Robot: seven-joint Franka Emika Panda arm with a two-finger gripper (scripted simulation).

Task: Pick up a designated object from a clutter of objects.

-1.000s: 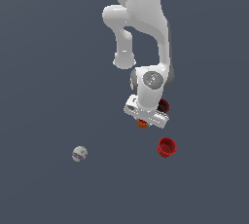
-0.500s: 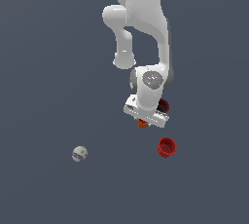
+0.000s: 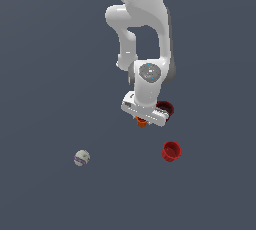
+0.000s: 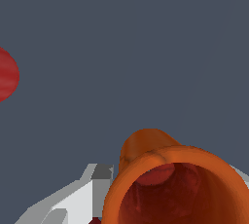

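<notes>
The white arm (image 3: pixel 142 34) descends from the upper edge of the exterior view and ends in the pincer (image 3: pixel 142 120), which sits low over the plain grey bench (image 3: pixel 45 64).

Item count: three cups, one ball.

The bright red cup (image 3: pixel 171 151) stands alone at about 4 o'clock from the pincer, apart from it; its mouth faces up and nothing shows inside. In the wrist view a red curved surface appears at the frame edge; which cup it belongs to cannot be told.

The dark red cup (image 3: pixel 165 108) lies just beside the pincer at about 2 o'clock, partly hidden by the wrist body. Its contents cannot be seen.

The orange cup (image 3: pixel 142 122) is directly beneath the pincer, only its lower part showing in the exterior view. In the wrist view it (image 4: pixel 180 184) fills the foreground, ribbed, its open mouth facing the camera and holding nothing, between the white fingers (image 4: pixel 73 198). Whether the fingers are pressed against it cannot be told.

The whitish ball (image 3: pixel 82 158), with a purple band, rests well apart at about 8 o'clock.
</notes>
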